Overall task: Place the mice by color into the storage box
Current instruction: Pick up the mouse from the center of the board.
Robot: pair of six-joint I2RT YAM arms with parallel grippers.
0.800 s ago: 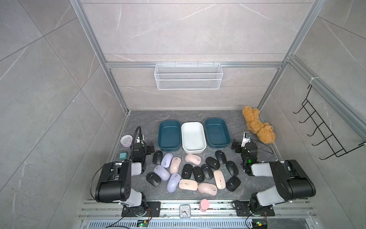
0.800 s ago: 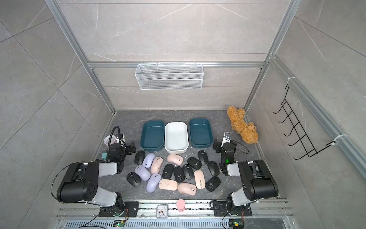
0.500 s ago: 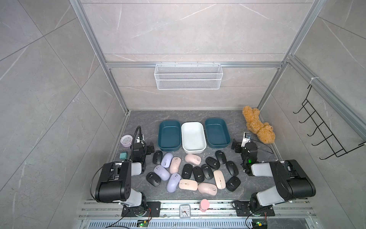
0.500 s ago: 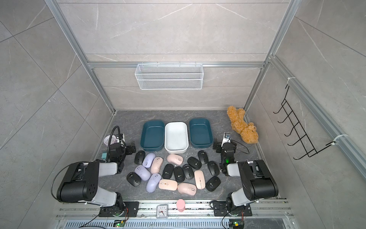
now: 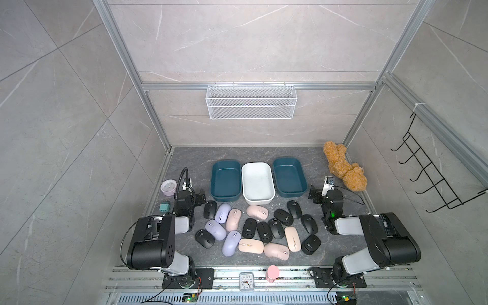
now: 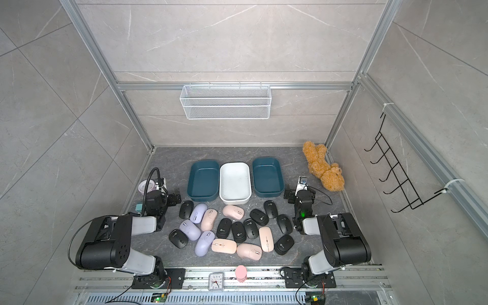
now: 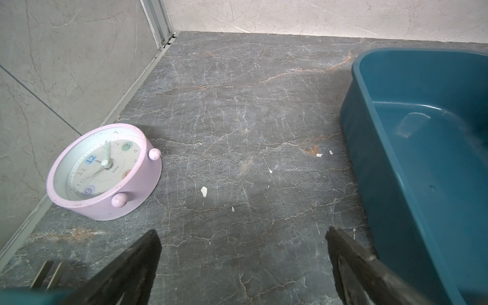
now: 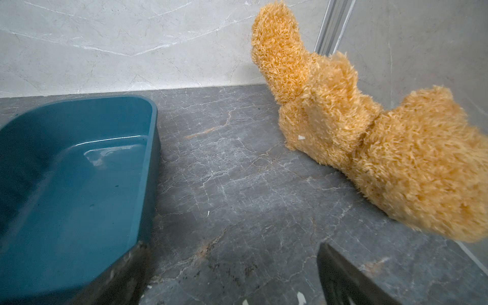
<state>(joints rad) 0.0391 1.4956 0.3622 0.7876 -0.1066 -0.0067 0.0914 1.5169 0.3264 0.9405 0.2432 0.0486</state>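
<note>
Overhead, in both top views: the task's mice lie in one loose cluster on the dark grey veined tabletop (image 5: 184, 163), just in front of a row of three storage boxes. These are the left teal plastic box (image 5: 225, 179), the white plastic box (image 5: 257, 182) and the right teal plastic box (image 5: 289, 177), all bare inside. The matte black oval mice (image 5: 264, 231), pale pink oval mice (image 5: 250, 246) and lavender oval mice (image 5: 215, 229) are mixed, many touching.

The mice show only from above; the wrist cameras look past them.
- Left wrist: the left gripper (image 7: 243, 264) has its jaws spread wide over bare stone. A round lavender alarm clock (image 7: 103, 171) lies face up by the side wall, its numerals legible only here. White flecks dot the surface.
- Right wrist: the right gripper (image 8: 232, 261) is likewise released, nothing between the jaws. A shaggy tan plush bear (image 8: 369, 145) slumps in the corner, well apart from the right teal box.

Against the earlier frames nothing has shifted: the arms are in the same pose and the mice lie as they did.

Room: grey marble-look panels in an aluminium frame. A white wire basket (image 5: 250, 101) hangs on the back wall and a black wire hook rack (image 5: 433, 163) on the right-hand wall. A small teal block (image 5: 164, 206) sits near the clock.
</note>
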